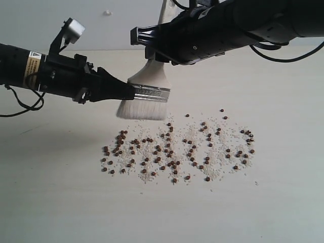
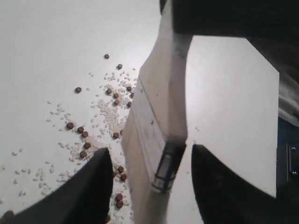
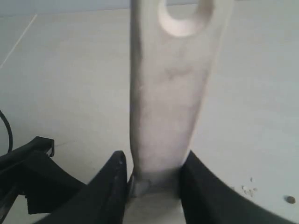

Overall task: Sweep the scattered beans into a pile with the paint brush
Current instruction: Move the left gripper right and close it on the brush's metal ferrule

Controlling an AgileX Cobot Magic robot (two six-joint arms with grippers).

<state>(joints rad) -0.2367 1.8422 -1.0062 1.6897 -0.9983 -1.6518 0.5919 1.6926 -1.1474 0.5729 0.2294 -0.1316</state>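
Observation:
The paint brush (image 1: 146,99) hangs bristles-down just above the pale table, behind the left end of the beans (image 1: 177,149). These lie scattered in a wide band. My right gripper (image 1: 152,44) comes in from the upper right and is shut on the wooden handle (image 3: 168,84), whose end hole shows past the jaws. My left gripper (image 1: 129,92) is at the silver ferrule's left edge. In the left wrist view its fingers (image 2: 98,186) stand open on either side of the brush (image 2: 159,107), with a gap on each side. Beans (image 2: 84,135) lie beyond the bristles.
Fine whitish grit (image 1: 152,144) is mixed in among the beans. The tabletop (image 1: 61,202) stretches bare to the front and sides of the spread. A black cable (image 1: 23,104) loops under my left arm. A pale wall (image 1: 101,25) closes the back.

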